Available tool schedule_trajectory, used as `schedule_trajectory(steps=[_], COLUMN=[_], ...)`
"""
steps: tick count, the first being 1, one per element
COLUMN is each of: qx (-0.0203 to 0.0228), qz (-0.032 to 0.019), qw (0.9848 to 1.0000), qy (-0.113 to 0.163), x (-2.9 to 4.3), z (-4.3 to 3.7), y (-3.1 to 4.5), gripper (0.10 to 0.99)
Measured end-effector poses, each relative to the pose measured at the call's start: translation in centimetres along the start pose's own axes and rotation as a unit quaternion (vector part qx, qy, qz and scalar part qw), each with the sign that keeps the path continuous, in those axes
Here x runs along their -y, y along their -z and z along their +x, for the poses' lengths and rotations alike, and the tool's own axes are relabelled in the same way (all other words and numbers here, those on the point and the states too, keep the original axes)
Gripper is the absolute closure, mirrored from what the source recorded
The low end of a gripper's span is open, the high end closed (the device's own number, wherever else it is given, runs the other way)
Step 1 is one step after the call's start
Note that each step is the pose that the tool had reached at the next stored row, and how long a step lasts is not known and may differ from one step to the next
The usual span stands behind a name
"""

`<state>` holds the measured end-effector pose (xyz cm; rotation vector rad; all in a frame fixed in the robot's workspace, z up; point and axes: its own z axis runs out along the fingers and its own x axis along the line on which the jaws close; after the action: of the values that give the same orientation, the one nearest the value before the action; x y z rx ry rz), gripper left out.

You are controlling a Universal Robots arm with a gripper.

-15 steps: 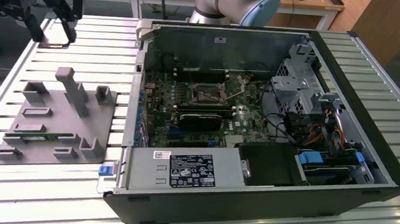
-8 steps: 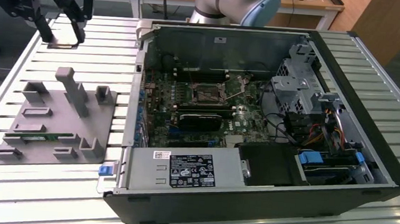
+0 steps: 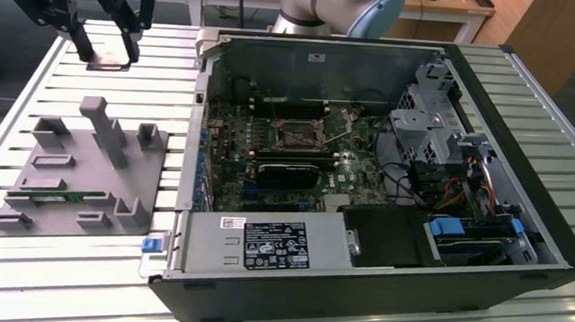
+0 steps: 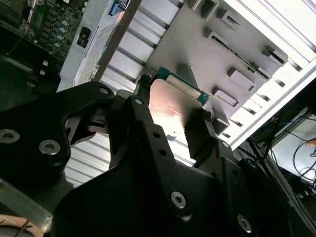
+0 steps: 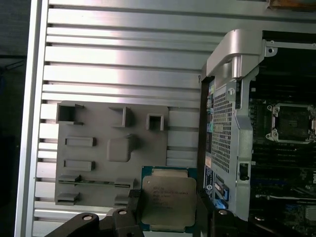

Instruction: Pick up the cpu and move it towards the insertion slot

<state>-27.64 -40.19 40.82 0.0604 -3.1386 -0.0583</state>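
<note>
The end effector (image 3: 110,51) is closed on the cpu (image 5: 168,205), with one finger on each side of the chip, and holds it in the air above the slatted counter (image 3: 29,82), near its far edge. The gray holder (image 3: 74,169) lies below it. The insertion slot (image 3: 297,136) sits inside the open computer case (image 3: 529,185), well apart from the chip.

Silvery square cpu (image 5: 169,201) with green rim, held flat, clear of the tabletop (image 5: 123,59). Dark insertion slot (image 3: 297,135), silver-framed, well apart inside the case.
</note>
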Motion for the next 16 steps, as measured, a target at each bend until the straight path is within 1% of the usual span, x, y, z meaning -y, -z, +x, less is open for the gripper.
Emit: schedule_trajectory(steps=[7, 16], qx=[0.0, 0.0], qz=[0.0, 0.0], qw=[1.0, 1.0], qy=[0.0, 0.0], x=[0.02, 0.13], z=[-2.0, -5.18], y=[-0.03, -0.07], gripper=[0.553, 0.553])
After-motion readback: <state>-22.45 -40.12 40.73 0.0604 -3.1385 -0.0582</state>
